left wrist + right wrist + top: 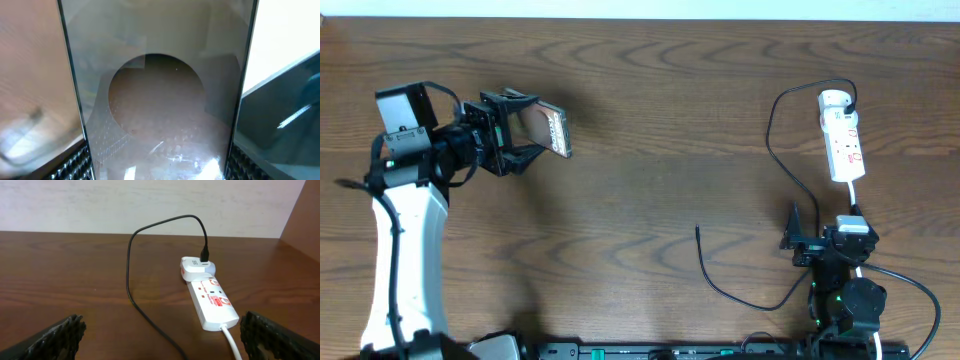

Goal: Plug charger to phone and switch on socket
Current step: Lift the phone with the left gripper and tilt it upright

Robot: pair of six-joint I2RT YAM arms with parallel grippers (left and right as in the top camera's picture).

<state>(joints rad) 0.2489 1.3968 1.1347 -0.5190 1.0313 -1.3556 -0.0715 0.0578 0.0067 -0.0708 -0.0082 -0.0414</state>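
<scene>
Phone (552,130) is held tilted above the table (650,120), grasped by left pincer (522,128), far from the socket (844,140). Charger (129,275) is plugged in at the socket, loose tip lying between socket and phone. Right pincer (823,232), near the socket, is spread and empty. Step judged: connection pending; tip is to be gripped next.

Glossy phone (157,115) filling view, clamped in left end effector (157,165)

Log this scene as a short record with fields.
left hand: shut on the phone, gripping its edges
right hand: open, empty, facing the socket
charger: runs from the white adapter on the socket; free tip lies on the table
phone port: nothing plugged in
socket switch: cannot tell
</scene>
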